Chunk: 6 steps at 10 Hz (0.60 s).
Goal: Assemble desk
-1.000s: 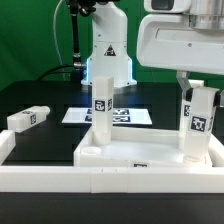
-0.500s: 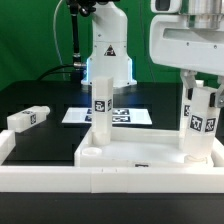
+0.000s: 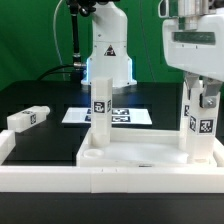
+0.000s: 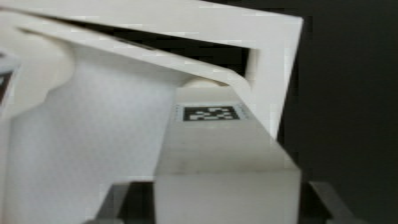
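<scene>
The white tabletop panel (image 3: pixel 140 152) lies at the front of the black table. One tagged leg (image 3: pixel 100 108) stands upright on its corner at the exterior view's left. A second tagged leg (image 3: pixel 200 128) stands upright on its corner at the exterior view's right. My gripper (image 3: pixel 201 97) hangs over that leg's top, with the fingers astride it. In the wrist view the leg (image 4: pixel 222 150) fills the space between the fingers of the gripper (image 4: pixel 222 205), so the gripper is closed on it. A third leg (image 3: pixel 28 118) lies loose at the exterior view's left.
The marker board (image 3: pixel 122 116) lies flat behind the panel, in front of the arm's white base (image 3: pixel 107 55). A low white border rail (image 3: pixel 60 178) runs along the front and left edges. The wrist view shows white panel surfaces (image 4: pixel 98 110) beside the leg.
My gripper has turned in place. The leg under it has stayed standing on the panel. The panel has shifted slightly, with the left upright leg on it.
</scene>
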{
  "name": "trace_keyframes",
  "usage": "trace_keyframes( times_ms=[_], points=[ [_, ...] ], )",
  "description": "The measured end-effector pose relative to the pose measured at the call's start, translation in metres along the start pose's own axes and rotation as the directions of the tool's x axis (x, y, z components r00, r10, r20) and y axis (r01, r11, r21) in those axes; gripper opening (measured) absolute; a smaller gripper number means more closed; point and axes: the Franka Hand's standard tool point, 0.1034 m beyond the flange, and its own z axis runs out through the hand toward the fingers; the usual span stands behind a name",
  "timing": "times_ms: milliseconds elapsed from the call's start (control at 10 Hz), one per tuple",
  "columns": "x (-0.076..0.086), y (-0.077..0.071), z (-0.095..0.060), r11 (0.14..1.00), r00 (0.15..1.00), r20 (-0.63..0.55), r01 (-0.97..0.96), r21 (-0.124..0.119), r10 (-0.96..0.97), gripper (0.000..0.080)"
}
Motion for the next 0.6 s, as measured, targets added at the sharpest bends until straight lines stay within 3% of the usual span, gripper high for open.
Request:
trace_keyframes(
  times_ms=[200, 300, 400, 500, 600],
  points=[
    [-0.0030, 0.0015, 0.0005, 0.983, 0.984, 0.018, -0.179, 0.036, 0.178, 0.0292],
    [-0.0058, 0.0013, 0.0008, 0.969, 0.970, 0.030, -0.244, 0.043, 0.243, 0.0292],
    [-0.0062, 0.0012, 0.0008, 0.968, 0.968, 0.031, -0.248, 0.042, 0.247, 0.0292],
    [-0.0065, 0.0017, 0.0017, 0.969, 0.970, 0.030, -0.243, 0.041, 0.242, 0.0364],
    [-0.0063, 0.0033, 0.0024, 0.981, 0.981, 0.021, -0.193, 0.025, 0.192, 0.0364]
  ],
)
